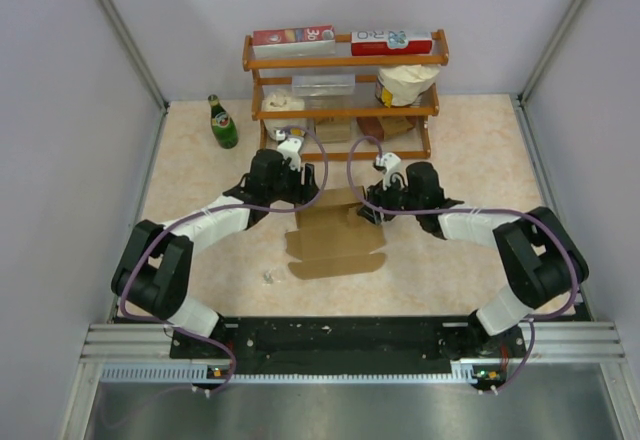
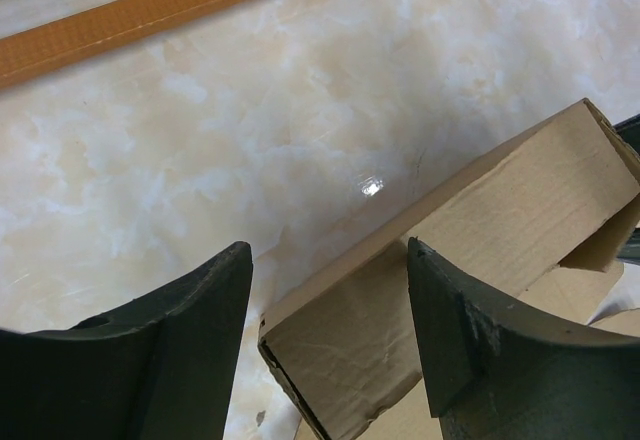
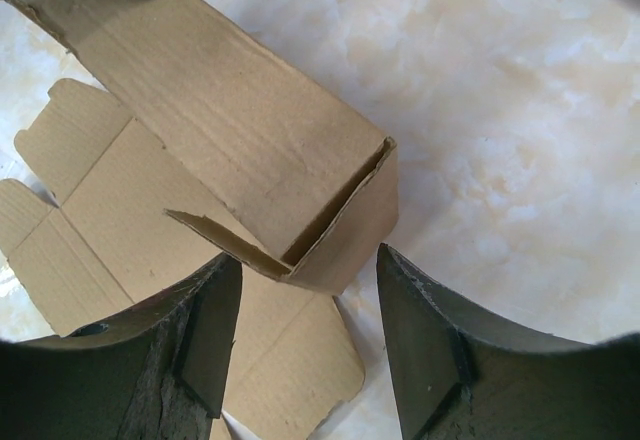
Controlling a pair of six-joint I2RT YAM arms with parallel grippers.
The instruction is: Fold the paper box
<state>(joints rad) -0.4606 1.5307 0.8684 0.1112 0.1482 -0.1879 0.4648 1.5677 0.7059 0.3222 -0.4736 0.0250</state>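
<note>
Currently, paper box [image 1: 335,240] laid on marbled beige worktop [image 1: 190,160], pale walls [image 1: 330,0] around, wooden shelf [image 1: 345,61] behind, both jaws released.

Tally now: 1 paper box [image 1: 335,240], 2 grippers [image 1: 303,198] [image 1: 369,209], 1 green bottle [image 1: 222,123], 1 wooden rack [image 1: 345,62], 2 red-and-white cartons [image 1: 293,40] [image 1: 392,41].

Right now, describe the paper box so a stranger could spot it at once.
Find the wooden shelf at the table's far edge. In front of it lies the paper box, a flat sheet, one side folded up. It is plain brown cardboard, unlike the red-and-white printed cartons on top.
</note>
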